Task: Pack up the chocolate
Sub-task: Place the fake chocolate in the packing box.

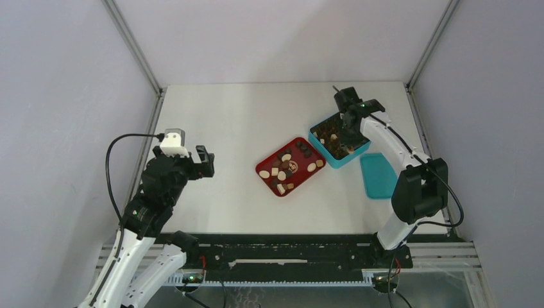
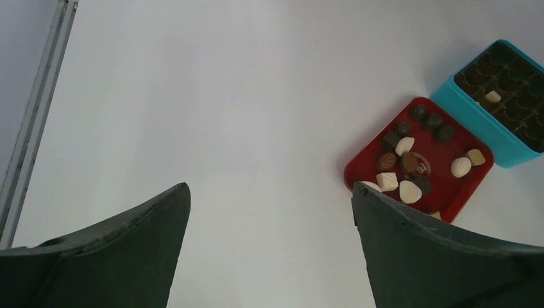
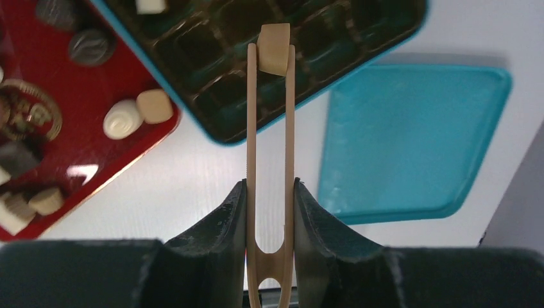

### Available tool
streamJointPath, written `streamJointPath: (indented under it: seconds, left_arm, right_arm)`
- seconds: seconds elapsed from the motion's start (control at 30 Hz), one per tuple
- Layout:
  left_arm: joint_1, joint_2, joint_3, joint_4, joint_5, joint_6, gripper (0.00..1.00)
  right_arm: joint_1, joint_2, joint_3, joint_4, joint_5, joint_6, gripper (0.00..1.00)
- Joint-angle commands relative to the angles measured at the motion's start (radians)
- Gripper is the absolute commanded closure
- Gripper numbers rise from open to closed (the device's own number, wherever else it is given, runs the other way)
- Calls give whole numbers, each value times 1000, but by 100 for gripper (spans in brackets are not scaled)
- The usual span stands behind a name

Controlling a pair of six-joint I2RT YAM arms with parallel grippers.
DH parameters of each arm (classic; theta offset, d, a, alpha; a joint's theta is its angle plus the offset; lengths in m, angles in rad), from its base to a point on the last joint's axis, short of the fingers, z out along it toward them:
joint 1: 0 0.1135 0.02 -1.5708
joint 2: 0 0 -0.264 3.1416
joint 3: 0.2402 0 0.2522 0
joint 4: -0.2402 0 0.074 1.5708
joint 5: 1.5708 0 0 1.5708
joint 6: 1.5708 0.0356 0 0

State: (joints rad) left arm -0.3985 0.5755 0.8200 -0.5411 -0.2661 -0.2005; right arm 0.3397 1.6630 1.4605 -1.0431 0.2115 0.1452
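Several chocolate pieces (image 1: 282, 168), dark, tan and cream, lie in the red tray (image 1: 266, 180) at the table's middle. The teal box (image 1: 315, 137) with its dark grid insert stands right of it and holds a few pieces. My right gripper (image 3: 270, 187) is shut on the tan wooden tongs (image 3: 251, 122), whose tips pinch a tan chocolate (image 3: 274, 49) above the box's grid (image 3: 212, 45). My left gripper (image 2: 271, 192) is open and empty, over bare table left of the tray (image 2: 462, 186).
The teal box lid (image 1: 377, 175) lies flat right of the box, near the right arm's base. Metal frame rails run along the table's left and right edges.
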Motion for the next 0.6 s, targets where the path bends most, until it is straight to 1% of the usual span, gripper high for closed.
streamJointPath:
  seconds: [0.0, 0.27, 0.43, 0.57]
  left_arm:
    - [7, -18, -35, 39, -16, 23, 0]
    - [7, -25, -50, 46, -18, 24, 0]
    - [7, -22, -55, 45, -23, 24, 0]
    - [7, -19, -55, 46, -25, 26, 0]
  right_arm:
    - [-73, 27, 71, 36, 73, 15, 96]
    - [-157, 133, 150, 75, 85, -19, 95]
    - [-181, 209, 210, 79, 71, -35, 94]
    - [-192, 253, 239, 79, 67, -39, 90]
